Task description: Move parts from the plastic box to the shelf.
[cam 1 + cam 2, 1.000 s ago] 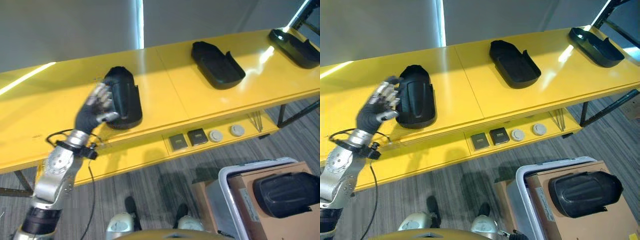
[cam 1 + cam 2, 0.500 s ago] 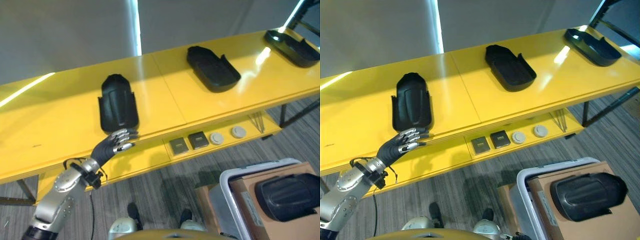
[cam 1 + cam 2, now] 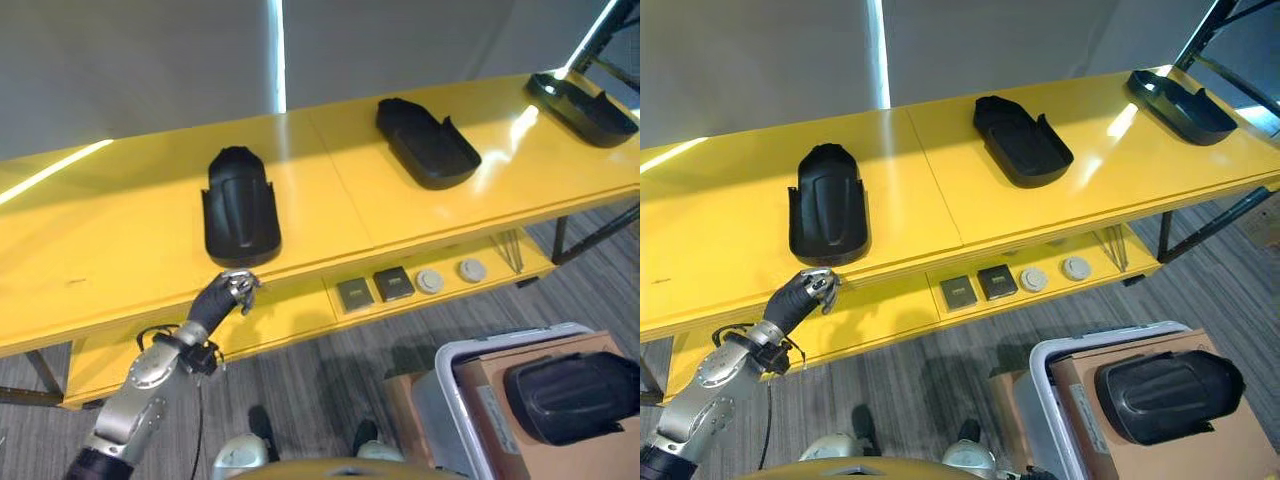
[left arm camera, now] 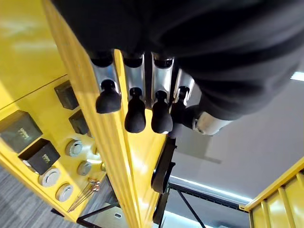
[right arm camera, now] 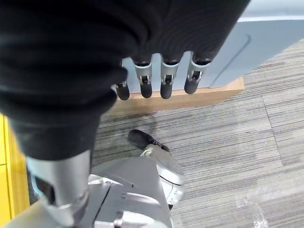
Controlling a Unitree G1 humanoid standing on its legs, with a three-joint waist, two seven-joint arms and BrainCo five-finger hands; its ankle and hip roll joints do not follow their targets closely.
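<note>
Silver fingers on the left hand [image 3: 228, 292] now curl loosely inward with nothing between them, where a second ago they were pressed against the side of the black moulded part [image 3: 240, 205] on top of the yellow shelf [image 3: 120, 240]. The hand has dropped off the top surface and sits below the shelf's front edge, just clear of the part, in front of the lower ledge. The left wrist view agrees: the dark-tipped fingers [image 4: 135, 116] bend over the yellow edge and grip nothing. That part has stayed where it was let go, lying flat near the front edge, but this delivery still needs a push from the closed hand to set it in place.

Further along the shelf top, two more black parts lie well apart: one in the middle [image 3: 430, 142], one at the far right end [image 3: 585, 100]. On the lower ledge sit two small dark square blocks [image 3: 375, 288] and two round grey discs [image 3: 445, 275].

The right hand [image 5: 156, 78] hangs over the floor with its fingers relaxed and straight, empty.

Down at the lower right, the plastic box [image 3: 1040, 385] holds another black part [image 3: 1168, 392] resting on brown cardboard. Judging by that, the next cycle should begin there, with a turn toward the box once the part on the shelf has been pushed into place.
</note>
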